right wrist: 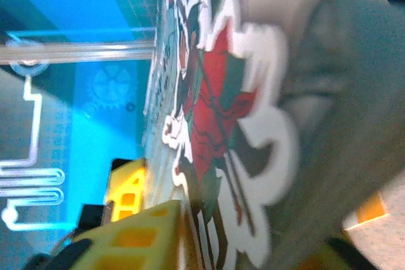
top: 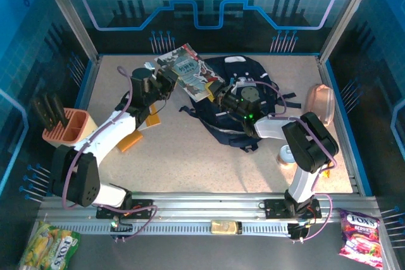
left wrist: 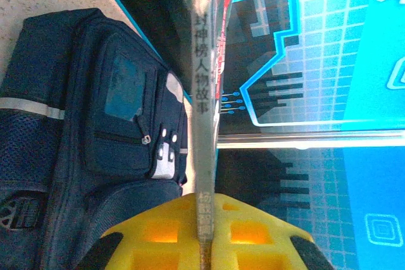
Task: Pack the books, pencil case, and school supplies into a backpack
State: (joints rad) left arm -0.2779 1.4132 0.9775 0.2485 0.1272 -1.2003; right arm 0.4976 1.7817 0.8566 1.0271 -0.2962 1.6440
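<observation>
By the left gripper (left wrist: 205, 232), pressed together, the grey-teal book (top: 186, 71) is pinched edge-on beside the backpack (left wrist: 95, 124); the right gripper (top: 219, 97) is placed at its corner, grip not discernible.

left arm (top: 107, 132): white links, black joint housings | right arm (top: 302, 181): same white and black, bulky black elbow block | cables (top: 129, 93): purple, looped along both arms | wrist light (top: 251, 117): small, green, lit | fingers (left wrist: 152, 235): yellow plastic, square recesses | bases (top: 136, 210): black blocks
</observation>
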